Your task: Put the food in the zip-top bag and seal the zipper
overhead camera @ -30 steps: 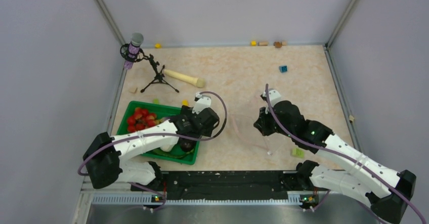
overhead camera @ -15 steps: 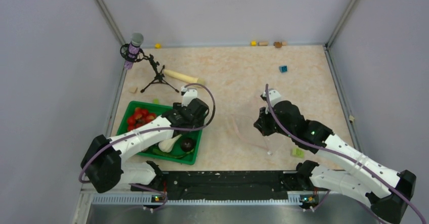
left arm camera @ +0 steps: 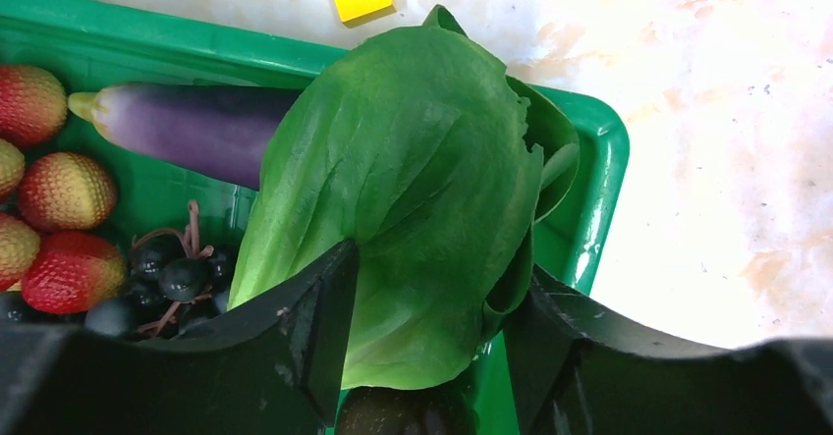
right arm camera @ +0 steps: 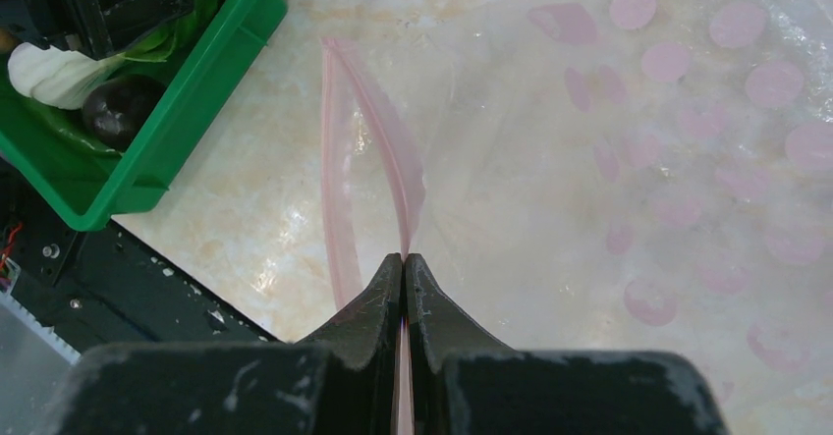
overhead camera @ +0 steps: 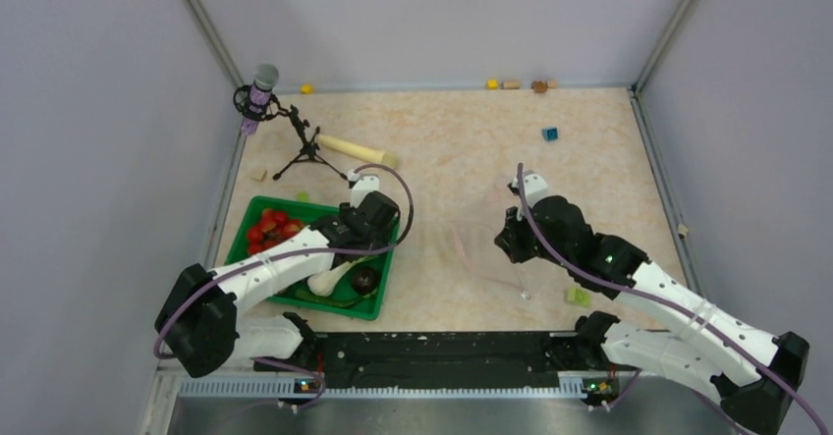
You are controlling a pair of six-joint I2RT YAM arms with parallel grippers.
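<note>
- Left gripper [left arm camera: 432, 288] hangs over the far right corner of the green plastic tray [left arm camera: 601, 170] at near left. Its jaws are spread to either side of the broad leaf of the green-and-white toy bok choy [left arm camera: 413, 160]. No squeeze shows, so I judge the grab as not yet made.
- Other food lies in that tray too: the dark purple toy eggplant [left arm camera: 187, 126], the small red toy strawberries [left arm camera: 64, 190] and a cluster of dark toy berries [left arm camera: 177, 278].
- Right gripper [right arm camera: 405, 258], right of the tray at mid table, has its fingers pressed together on 1 lip of the narrow pale pink zipper strip [right arm camera: 381, 131]. That lip is held apart from the other, so the clear floppy plastic zip-top bag [right arm camera: 609, 209] gapes toward the tray.
- 0 pieces show inside the bag, so by my reading loading has not begun. Each piece of food has to cross over, then the zipper needs pressing shut along its full width.
- Farther back, the pale yellow toy microphone [overhead camera: 356, 149] and the small blue block [overhead camera: 550, 134] play no part.
</note>
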